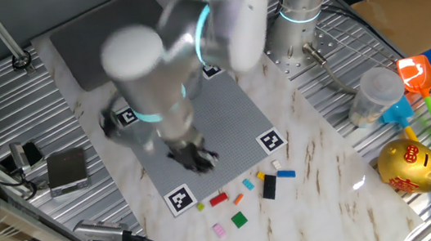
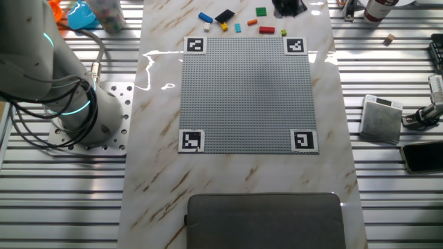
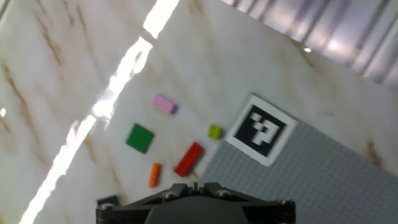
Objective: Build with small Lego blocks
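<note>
Small Lego blocks lie loose on the marble beyond the plate's edge. In the hand view they are pink (image 3: 164, 104), green (image 3: 139, 137), yellow (image 3: 214, 131), red (image 3: 188, 159) and orange (image 3: 153, 175). One fixed view also shows red (image 1: 218, 198), green (image 1: 239, 219), pink (image 1: 219, 230), black (image 1: 269, 186) and blue (image 1: 286, 173) blocks. My gripper (image 1: 195, 159) hovers over the grey studded plate (image 1: 224, 123) near the corner beside these blocks. In the hand view the gripper (image 3: 194, 185) is at the bottom edge, jaws close together, holding nothing. It also shows in the other fixed view (image 2: 287, 7).
Black-and-white markers (image 3: 261, 129) sit on the plate's corners. A gold piggy bank (image 1: 409, 166), toy shovels (image 1: 420, 79) and a clear cup (image 1: 376, 97) stand at the right. A metal box (image 1: 67, 170) and cables lie at the left. A dark pad (image 2: 264, 220) lies past the plate.
</note>
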Robot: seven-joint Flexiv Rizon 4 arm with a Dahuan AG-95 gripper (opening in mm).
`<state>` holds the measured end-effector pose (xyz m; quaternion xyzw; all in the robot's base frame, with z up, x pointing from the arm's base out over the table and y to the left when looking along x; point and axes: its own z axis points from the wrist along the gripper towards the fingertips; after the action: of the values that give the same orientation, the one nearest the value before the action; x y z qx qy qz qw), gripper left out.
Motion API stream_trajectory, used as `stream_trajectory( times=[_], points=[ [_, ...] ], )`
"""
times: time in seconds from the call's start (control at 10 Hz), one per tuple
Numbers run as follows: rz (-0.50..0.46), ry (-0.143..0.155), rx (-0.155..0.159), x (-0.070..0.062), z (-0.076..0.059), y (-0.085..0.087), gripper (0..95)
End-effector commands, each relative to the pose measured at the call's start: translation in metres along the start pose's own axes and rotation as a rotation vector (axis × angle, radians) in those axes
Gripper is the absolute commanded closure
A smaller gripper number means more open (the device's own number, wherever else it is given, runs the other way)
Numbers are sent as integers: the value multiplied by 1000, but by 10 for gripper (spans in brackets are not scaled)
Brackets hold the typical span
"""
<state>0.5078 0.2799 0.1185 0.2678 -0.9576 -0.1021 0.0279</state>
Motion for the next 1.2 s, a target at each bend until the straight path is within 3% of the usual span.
stream_trajectory(
  times=[0.1,0.4,0.6,0.7,1.0,1.1,1.2],
  points=[
    [52,-9,21,0,16,21,950],
    [62,43,35,7,32,37,950],
    [49,57,33,7,32,36,950],
    [37,70,46,7,32,36,950],
    [38,73,50,7,33,36,950],
    [-1,92,36,7,33,36,950],
    [-28,90,30,7,33,36,950]
  ],
)
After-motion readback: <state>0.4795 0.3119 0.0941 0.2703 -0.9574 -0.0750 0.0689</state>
